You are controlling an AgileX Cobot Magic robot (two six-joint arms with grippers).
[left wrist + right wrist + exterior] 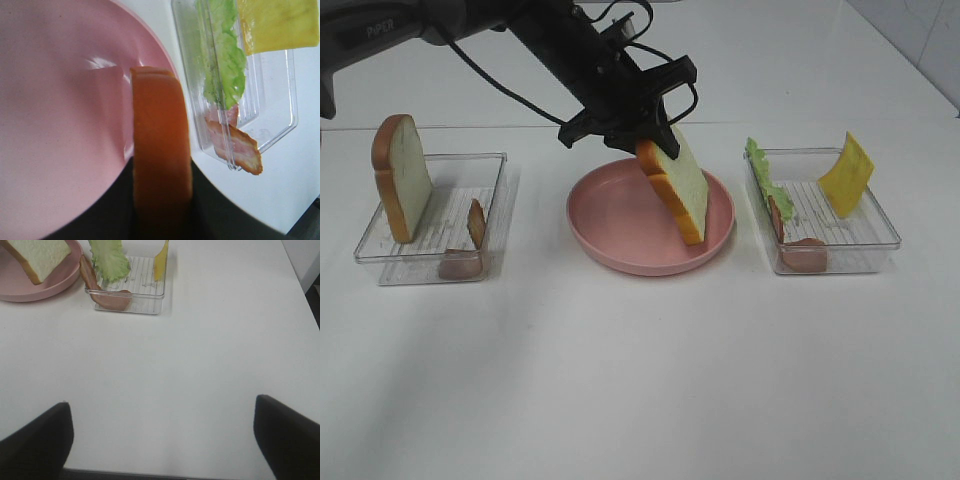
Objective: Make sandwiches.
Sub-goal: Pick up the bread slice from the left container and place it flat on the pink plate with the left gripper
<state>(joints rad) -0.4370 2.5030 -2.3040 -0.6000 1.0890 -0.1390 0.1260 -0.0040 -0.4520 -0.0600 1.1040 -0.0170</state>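
One bread slice [685, 195] is held by its crusted top edge in the left gripper [655, 145], whose jaws are drawn narrow against it. The slice hangs tilted beneath the gripper, over the pink plate [605, 235]. Its lowest corner is at or just above the plate's floor, and whether it touches cannot be told. Nothing else is seen on the plate directly below the gripper. Off to one side of this gripper, toward the right arm's side and just beyond the plate's rim, a clear tray [880, 235] is found. In it a lettuce leaf [760, 170] and a cheese square [847, 175] are propped upright, with bacon strips [805, 255] lying at the near end. Farther off on the opposite side of the gripper, well apart from the plate, another clear tray [380, 250] holds a second bread slice [405, 180] standing on edge, with bacon pieces [477, 222] beside it. The right gripper [162, 440] is seen only in its own wrist view. It is spread wide, with nothing between its jaws, above bare table [200, 365], and the tray with the lettuce lies well ahead of it. The task is judged to be under way. The base slice is not yet laid flat and let go, no filling has been stacked, and the top slice is untouched.
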